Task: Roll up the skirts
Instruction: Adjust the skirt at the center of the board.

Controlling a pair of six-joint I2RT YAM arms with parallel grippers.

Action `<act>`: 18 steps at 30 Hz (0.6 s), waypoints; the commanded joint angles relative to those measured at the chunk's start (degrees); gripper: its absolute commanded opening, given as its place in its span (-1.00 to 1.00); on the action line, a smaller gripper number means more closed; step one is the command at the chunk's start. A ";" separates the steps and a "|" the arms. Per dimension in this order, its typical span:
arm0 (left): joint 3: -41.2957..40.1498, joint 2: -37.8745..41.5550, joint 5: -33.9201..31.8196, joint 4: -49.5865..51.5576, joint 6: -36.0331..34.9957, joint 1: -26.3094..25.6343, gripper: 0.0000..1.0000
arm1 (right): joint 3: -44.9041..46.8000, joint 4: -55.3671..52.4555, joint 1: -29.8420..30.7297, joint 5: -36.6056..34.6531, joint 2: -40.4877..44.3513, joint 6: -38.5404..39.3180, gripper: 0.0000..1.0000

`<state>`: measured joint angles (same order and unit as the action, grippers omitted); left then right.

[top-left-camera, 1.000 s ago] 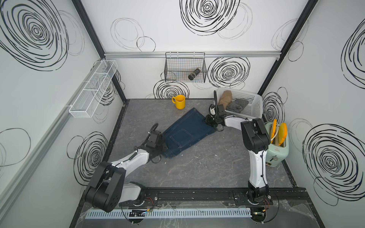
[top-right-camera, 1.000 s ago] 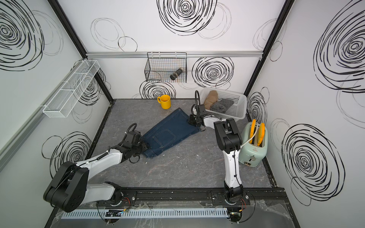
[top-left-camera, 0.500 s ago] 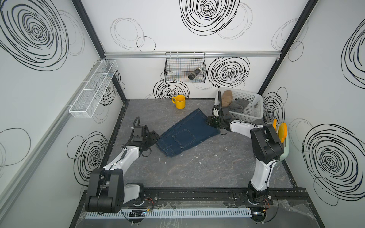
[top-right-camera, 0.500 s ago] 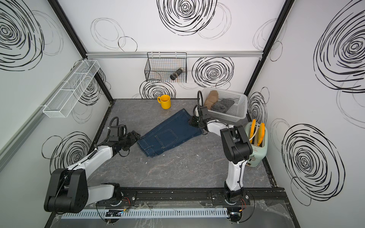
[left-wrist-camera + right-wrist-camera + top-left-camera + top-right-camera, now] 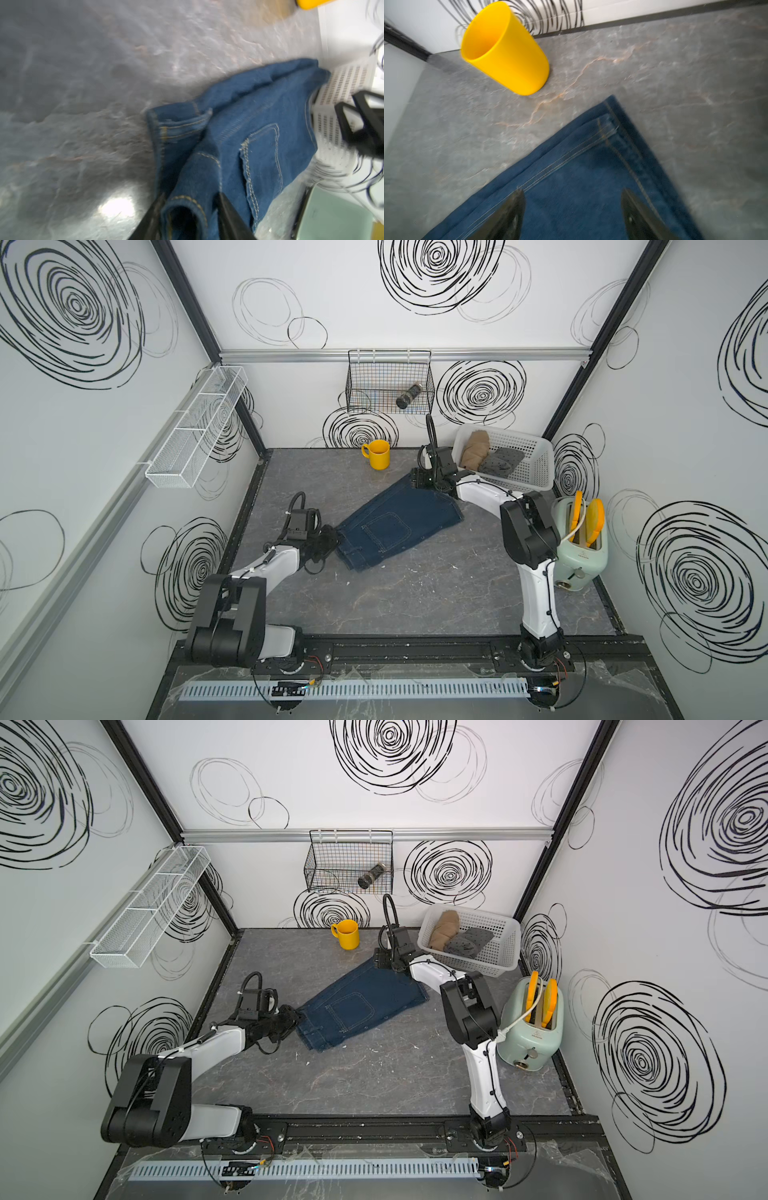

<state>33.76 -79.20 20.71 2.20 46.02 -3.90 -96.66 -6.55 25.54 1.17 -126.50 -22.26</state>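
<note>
The left pincer (image 5: pixel 192 199) is clamped on a thick, stitched waistband fold of the denim skirt (image 5: pixel 399 526). The right pincer (image 5: pixel 573 191) is spread apart over its far corner. The skirt lies spread on the veined grey worktop (image 5: pixel 415 597), near a smooth yellow mug (image 5: pixel 379 456).

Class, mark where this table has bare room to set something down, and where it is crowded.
Free: the wide near strip of table between the denim skirt and the front rail; also the back-left corner beside the mug. Crowded: the back right, where basket, right gripper and toaster sit close.
</note>
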 commanded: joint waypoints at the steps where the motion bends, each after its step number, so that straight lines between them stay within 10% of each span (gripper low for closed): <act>1: 2.60 0.60 -2.08 -0.54 -1.59 -1.87 -0.38 | -5.14 -3.86 -2.78 -4.24 -3.55 4.90 0.52; 18: 2.18 3.87 -5.79 1.49 -3.13 -2.43 -0.58 | -12.26 1.70 -2.89 11.27 -12.79 10.71 0.39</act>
<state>35.31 -76.82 16.40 4.14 43.83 -6.02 -106.37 -5.17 22.81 10.17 -136.92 -12.60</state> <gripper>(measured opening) 0.208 0.701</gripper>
